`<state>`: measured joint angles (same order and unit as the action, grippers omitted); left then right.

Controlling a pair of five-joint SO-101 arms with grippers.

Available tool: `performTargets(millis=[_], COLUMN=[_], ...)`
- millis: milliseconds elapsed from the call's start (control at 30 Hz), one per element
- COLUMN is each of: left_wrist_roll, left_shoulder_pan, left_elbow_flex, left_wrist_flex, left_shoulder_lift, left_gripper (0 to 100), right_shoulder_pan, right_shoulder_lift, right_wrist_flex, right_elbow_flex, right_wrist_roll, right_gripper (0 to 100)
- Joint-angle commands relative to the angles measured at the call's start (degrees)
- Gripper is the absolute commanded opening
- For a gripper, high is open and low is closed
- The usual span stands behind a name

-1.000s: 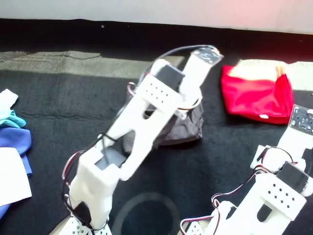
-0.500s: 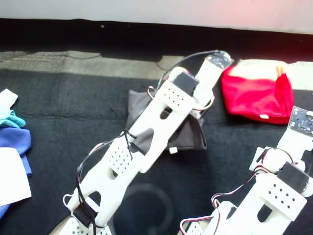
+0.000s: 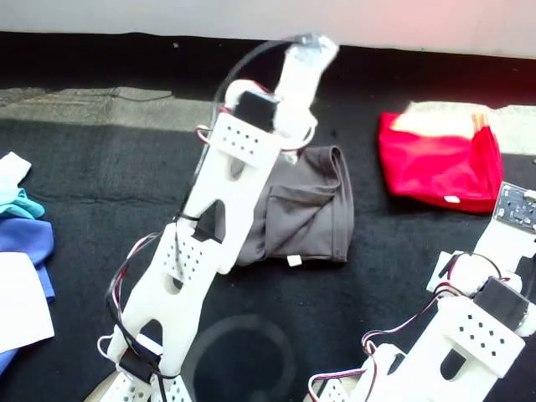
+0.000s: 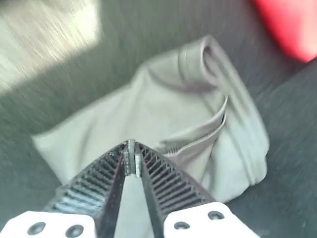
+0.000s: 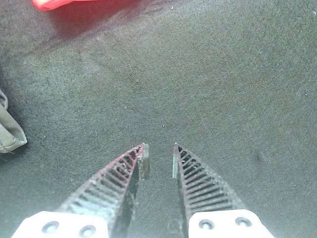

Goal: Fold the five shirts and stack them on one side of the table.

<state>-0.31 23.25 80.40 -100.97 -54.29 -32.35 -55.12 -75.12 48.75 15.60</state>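
Now, nearest to the camera, the right arm [image 3: 477,331] rests at the near right corner just as it did a second ago. The right gripper [image 5: 157,161] hangs low over bare mat, its jaws a narrow gap apart and nothing between them.

The left arm [image 3: 222,201] is the one that has moved. A second ago it lay across the grey shirt [image 3: 310,205] and hid most of it. Half a second ago it was stretched toward the red shirt [image 3: 440,163], and now it has swung back and up toward the far edge. The left gripper [image 4: 131,159] is pressed together at the tips, holds no cloth, and hovers above the grey shirt. That shirt was bunched before. It now lies flat in the middle of the mat as a rough rectangle, one layer turned over another. I judge that a fold has just been laid and let go. The shirt is well apart from the red one, so it is not yet stacked.

The surface is a black mat [image 3: 92,184] with a fine nap. At its left edge a white cloth [image 3: 17,310], a blue cloth [image 3: 25,241] and a teal cloth [image 3: 21,203] overlap; whether they are folded I cannot tell. At the far right the red shirt lies folded on the mat. Behind the mat comes a lighter strip [image 3: 100,107], then a dark band [image 3: 126,59], then a pale wall [image 3: 251,15].
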Motion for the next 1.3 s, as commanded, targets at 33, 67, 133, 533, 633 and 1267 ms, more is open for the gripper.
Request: performTargets(millis=[33,67,133,533,633,1267], left_wrist_roll=[0.4,0.4,0.4,0.4,0.4,0.4], left_shoulder_pan=[2.0,2.5,3.6,16.0,15.3,6.7], left_elbow_flex=[-8.1,-9.4,-11.4,-15.2,-13.6,-22.7], left_wrist_flex=[-0.1,-0.1,0.0,-0.2,-0.2,0.1], left_shoulder_lift=[2.2,2.2,2.1,3.2,6.6,6.0], left_gripper=[1,1,1,1,1,1], right_shoulder_pan=[-0.6,-0.6,-0.6,3.1,2.9,3.4], right_shoulder_lift=[-1.0,-1.0,-1.0,-1.0,-1.0,-1.0], right_wrist_flex=[0.3,0.3,0.3,0.3,0.3,0.4], right_elbow_flex=[-0.3,-0.3,-0.3,-0.6,-0.8,-0.8], right_wrist_roll=[0.6,0.6,0.6,0.3,0.3,0.3], right_gripper=[9.1,9.1,9.1,9.1,9.1,9.1])
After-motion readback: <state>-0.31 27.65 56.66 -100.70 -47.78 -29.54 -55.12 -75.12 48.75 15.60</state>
